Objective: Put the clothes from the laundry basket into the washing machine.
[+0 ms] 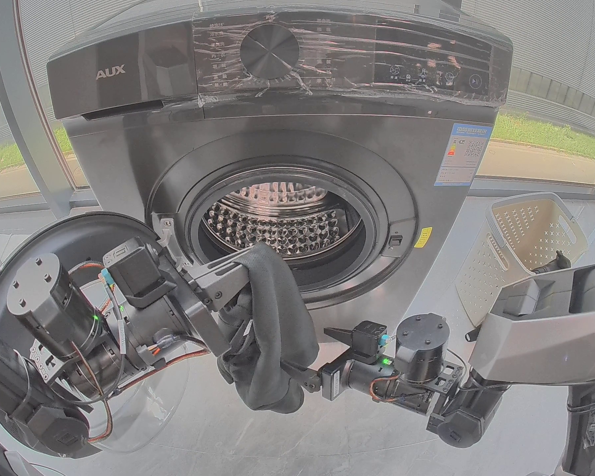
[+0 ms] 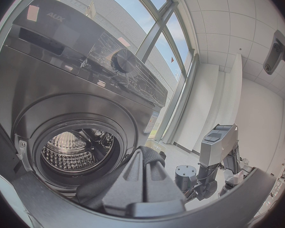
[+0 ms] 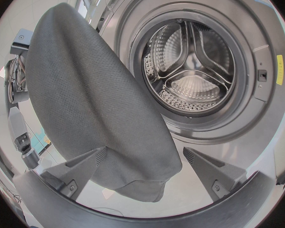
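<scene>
The left gripper point(image 1: 244, 274) point(image 2: 144, 158) has its fingers pressed together on the upper edge of a dark grey garment point(image 1: 277, 325). It holds the garment just in front of the drum opening point(image 1: 281, 226), at the opening's lower left rim. From that pinch the cloth hangs straight down in a long, loosely folded drape, bunching at its lower end well below the opening and in front of the machine's lower panel.

The right gripper point(image 1: 314, 358) point(image 3: 143, 149) sits below the drum opening, at the garment's lower end, pointing towards the cloth from the right. Its two fingers are spread wide apart. In the right wrist view the garment point(image 3: 95, 95) hangs in the gap between them. One finger point(image 3: 85, 165) may be brushing the fabric, though contact is hard to make out.

The drum opening point(image 3: 190, 64) belongs to a grey front-loading washing machine point(image 1: 311, 133). Through the opening, the perforated steel drum looks bare inside. The round door point(image 1: 66, 239) is swung fully open to the left of the opening, behind the left arm. Above the opening, a round control knob point(image 1: 269, 51) sits in the middle of the film-covered panel. A pale blue label point(image 1: 463, 153) is stuck on the machine's front, up and to the right of the opening.

Further right of the opening, beside the machine on the floor, a cream perforated laundry basket point(image 1: 529, 233) stands tilted.
</scene>
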You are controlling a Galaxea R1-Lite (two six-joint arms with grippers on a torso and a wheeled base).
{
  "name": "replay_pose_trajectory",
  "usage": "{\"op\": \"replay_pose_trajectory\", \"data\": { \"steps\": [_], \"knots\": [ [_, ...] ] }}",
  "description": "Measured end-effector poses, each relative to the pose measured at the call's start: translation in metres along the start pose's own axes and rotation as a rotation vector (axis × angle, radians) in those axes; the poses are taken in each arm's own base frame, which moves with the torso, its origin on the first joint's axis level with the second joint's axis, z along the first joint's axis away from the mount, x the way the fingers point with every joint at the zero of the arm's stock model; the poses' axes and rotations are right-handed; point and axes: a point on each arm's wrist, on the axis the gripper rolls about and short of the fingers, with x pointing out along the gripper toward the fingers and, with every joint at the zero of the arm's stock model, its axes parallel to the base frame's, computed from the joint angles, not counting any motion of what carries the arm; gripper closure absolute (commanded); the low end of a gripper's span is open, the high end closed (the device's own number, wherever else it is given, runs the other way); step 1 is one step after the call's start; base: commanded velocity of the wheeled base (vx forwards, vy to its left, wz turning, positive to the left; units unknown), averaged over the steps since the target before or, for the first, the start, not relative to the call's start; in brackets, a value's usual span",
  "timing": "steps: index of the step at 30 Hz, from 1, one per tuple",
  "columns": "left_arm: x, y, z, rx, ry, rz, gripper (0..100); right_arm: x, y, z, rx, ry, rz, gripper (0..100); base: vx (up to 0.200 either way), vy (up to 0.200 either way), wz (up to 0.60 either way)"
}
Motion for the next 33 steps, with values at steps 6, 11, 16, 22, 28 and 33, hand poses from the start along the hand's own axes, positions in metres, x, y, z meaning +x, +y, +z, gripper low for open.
{"op": "replay_pose_trajectory", "data": {
  "steps": [6,11,16,22,28,33],
  "knots": [
    [0.000,0.000,0.000,0.000,-0.002,-0.002,100,0.013,0.008,-0.001,-0.014,-0.035,0.053,0,0.000,0.000,0.00],
    [0.000,0.000,0.000,0.000,-0.002,-0.002,100,0.018,0.023,-0.004,-0.024,-0.052,0.113,0,0.000,0.000,0.00],
    [0.000,0.000,0.001,0.001,-0.004,-0.002,100,0.027,0.025,-0.007,-0.025,-0.063,0.120,0,0.000,0.000,0.00],
    [0.000,-0.001,0.004,-0.005,-0.016,-0.006,100,0.043,0.016,-0.009,-0.023,-0.097,0.073,0,0.000,0.000,0.00],
    [0.001,-0.001,0.006,-0.007,-0.023,-0.010,100,0.048,0.011,-0.015,-0.019,-0.097,0.045,100,0.000,0.000,0.00],
    [0.001,0.000,0.004,-0.007,-0.020,-0.003,100,0.045,0.017,-0.017,-0.019,-0.090,0.058,100,0.000,0.000,0.00]
  ]
}}
